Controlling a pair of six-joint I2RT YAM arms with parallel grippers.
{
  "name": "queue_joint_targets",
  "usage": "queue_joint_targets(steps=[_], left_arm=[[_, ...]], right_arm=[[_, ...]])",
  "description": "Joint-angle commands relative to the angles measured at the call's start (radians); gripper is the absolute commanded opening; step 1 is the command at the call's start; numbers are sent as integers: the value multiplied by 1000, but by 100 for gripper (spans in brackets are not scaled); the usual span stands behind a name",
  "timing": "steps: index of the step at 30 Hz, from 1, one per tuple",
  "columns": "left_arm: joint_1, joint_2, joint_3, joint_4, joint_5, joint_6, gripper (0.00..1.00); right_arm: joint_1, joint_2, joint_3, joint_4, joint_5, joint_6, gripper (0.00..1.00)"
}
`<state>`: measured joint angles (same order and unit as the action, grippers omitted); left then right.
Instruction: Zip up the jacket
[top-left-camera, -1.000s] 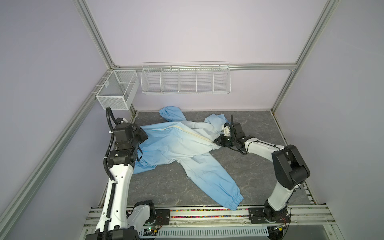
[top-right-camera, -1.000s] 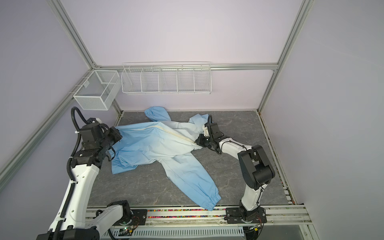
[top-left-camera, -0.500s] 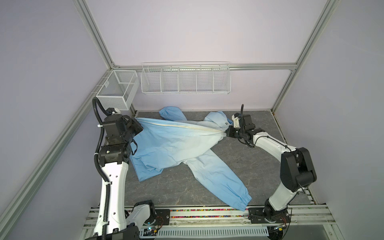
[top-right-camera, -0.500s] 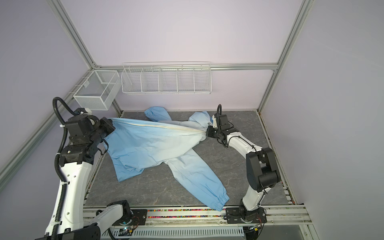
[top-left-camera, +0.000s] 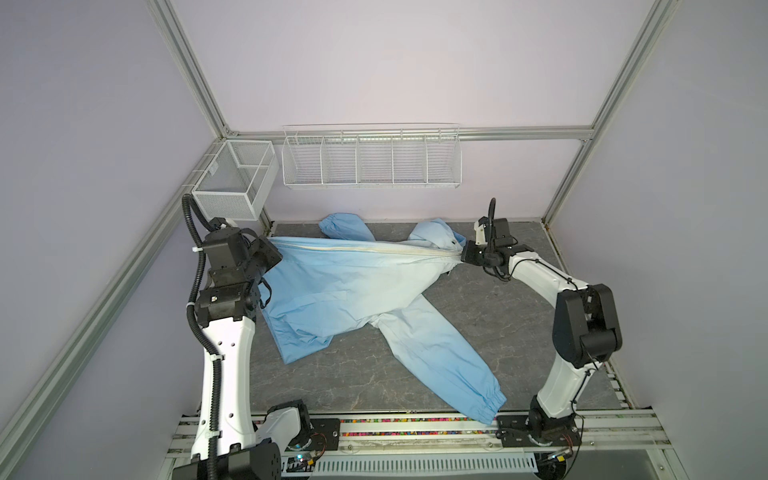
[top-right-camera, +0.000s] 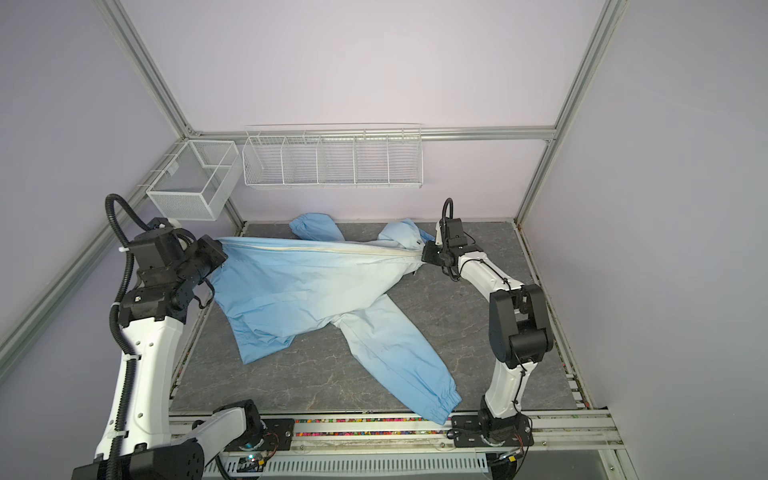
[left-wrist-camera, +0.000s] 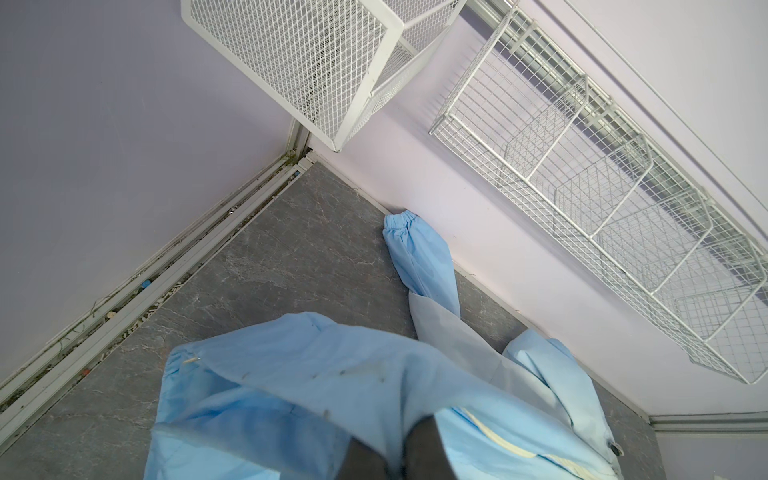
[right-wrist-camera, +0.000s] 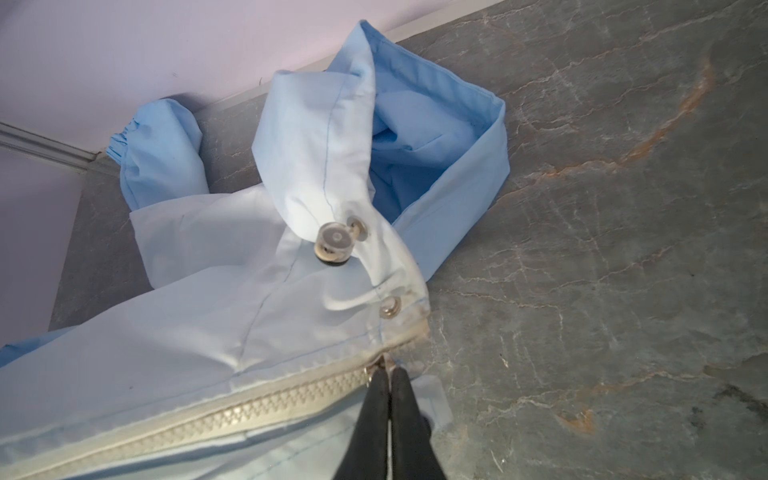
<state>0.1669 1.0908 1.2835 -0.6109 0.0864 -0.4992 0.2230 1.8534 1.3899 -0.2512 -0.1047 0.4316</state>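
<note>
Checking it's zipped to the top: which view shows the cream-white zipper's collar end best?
Right wrist view: the cream-white zipper shows meshed teeth close-up, reaching the shut right gripper at its top. Both top views show a thin pale line; the left wrist view, a short strip.

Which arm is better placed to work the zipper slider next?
The right, probably. The right gripper is shut on the zipper pull at the collar end of the jacket, beside the hood. The left gripper only clamps the hem end, holding the zipper taut.
</note>
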Motion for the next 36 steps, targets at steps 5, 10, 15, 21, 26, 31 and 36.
queue_joint_targets(steps=[5, 10, 15, 21, 26, 31, 36], left_arm=[[35, 27, 59, 84, -38, 16, 0], [34, 66, 64, 126, 26, 5, 0], [34, 151, 133, 173, 117, -26, 0], [34, 247, 307, 249, 249, -104, 0], [34, 279, 418, 349, 311, -208, 0], [35, 191, 243, 396, 331, -227, 0], [37, 5, -84, 339, 371, -176, 0]], right_arm=[[-81, 53, 104, -58, 84, -24, 7], [-98, 47, 159, -55, 5, -20, 7], [-136, 25, 300, -28, -149, 40, 7], [-214, -13, 562, 42, -314, 136, 7], [-293, -43, 645, 148, -389, 226, 7], [-327, -110, 489, 154, -434, 219, 7], [-349, -302, 43, 171, -434, 207, 7]])
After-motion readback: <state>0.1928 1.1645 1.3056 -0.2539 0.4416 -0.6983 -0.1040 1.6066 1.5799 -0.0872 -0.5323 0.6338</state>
